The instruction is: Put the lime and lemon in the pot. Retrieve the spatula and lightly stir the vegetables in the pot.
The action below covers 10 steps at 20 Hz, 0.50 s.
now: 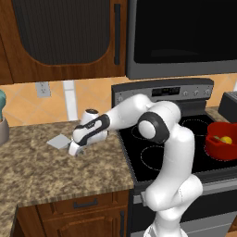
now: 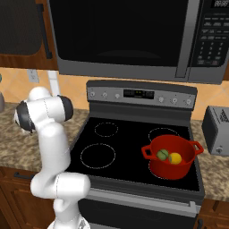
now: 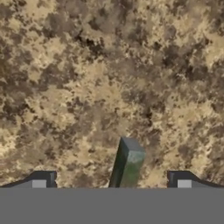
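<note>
The speckled brown granite counter (image 1: 55, 171) is running along the wall to the left of the black glass stove top (image 2: 129, 150), and it is continuing on the far side of the stove, where a grey toaster (image 2: 218, 129) is standing. Dark wooden cabinets (image 1: 60, 37) and a black microwave (image 2: 125, 38) are hanging above, and a tiled orange wall with a white socket (image 1: 42, 89) is showing behind.

The squat bright red pot with two side handles (image 2: 172, 167) is sitting on the front right burner of the stove. The small green lime (image 2: 162, 154) and the small yellow lemon (image 2: 175, 158) are lying inside it, side by side and touching.

The flat pale grey blade of the spatula (image 1: 59, 141) is lying on the counter, left of the stove. The white arm is reaching down over it, and the two-finger gripper (image 3: 111, 186) is standing wide apart, grasping nothing. In the hand view, the dark greenish handle is rising between the two finger tips (image 3: 43, 180), not touching them.
</note>
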Available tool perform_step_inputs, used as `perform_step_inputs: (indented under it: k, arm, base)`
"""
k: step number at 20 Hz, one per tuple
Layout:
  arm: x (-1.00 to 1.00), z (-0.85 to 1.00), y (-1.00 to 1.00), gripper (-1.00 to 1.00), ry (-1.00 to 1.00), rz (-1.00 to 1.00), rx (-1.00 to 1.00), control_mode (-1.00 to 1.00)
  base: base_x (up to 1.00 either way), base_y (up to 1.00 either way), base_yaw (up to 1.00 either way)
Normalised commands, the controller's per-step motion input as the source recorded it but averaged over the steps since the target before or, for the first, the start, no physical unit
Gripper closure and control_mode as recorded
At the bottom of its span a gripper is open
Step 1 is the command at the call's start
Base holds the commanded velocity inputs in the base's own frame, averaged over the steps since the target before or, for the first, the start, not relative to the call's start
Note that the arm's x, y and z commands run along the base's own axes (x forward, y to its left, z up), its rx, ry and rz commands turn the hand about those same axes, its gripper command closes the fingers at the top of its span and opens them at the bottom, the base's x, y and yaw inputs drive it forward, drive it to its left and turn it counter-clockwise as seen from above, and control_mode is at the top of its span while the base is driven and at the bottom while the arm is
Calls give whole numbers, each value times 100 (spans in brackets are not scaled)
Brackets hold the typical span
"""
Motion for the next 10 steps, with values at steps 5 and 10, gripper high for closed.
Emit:
perform_step_inputs:
  k: [5,10]
  arm:
    - [-20,-1,-4,-100,-14,0,3,-100]
    - [-20,0,-19,-100,-10,0,5,-100]
  base:
    - [0,0,0]
    - [0,0,0]
